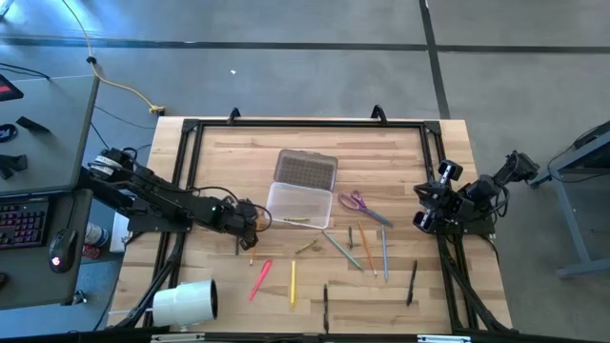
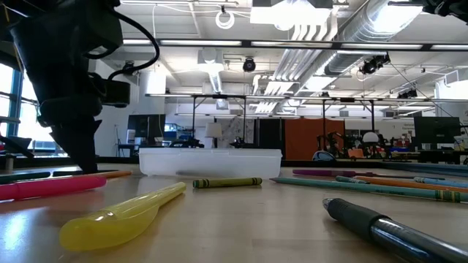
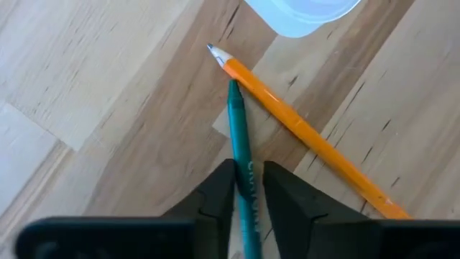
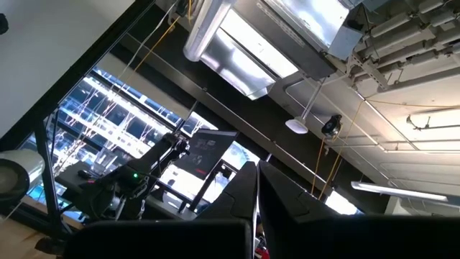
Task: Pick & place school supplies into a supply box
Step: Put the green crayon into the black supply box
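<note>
School supplies still lie scattered on the table. Your left gripper is low beside the supply box, jaws narrow around a green crayon that touches an orange pencil. I judge the pick is not yet in hand; next you grip, lift and carry it over the box, which holds one thin item. Your right gripper waits closed at the table's right edge.

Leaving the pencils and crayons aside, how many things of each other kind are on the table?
Dark pens: 2
Pink pen: 1
Yellow pen: 1
Scissors: 1
Clear box: 1
White cup: 1
Total: 7
</note>
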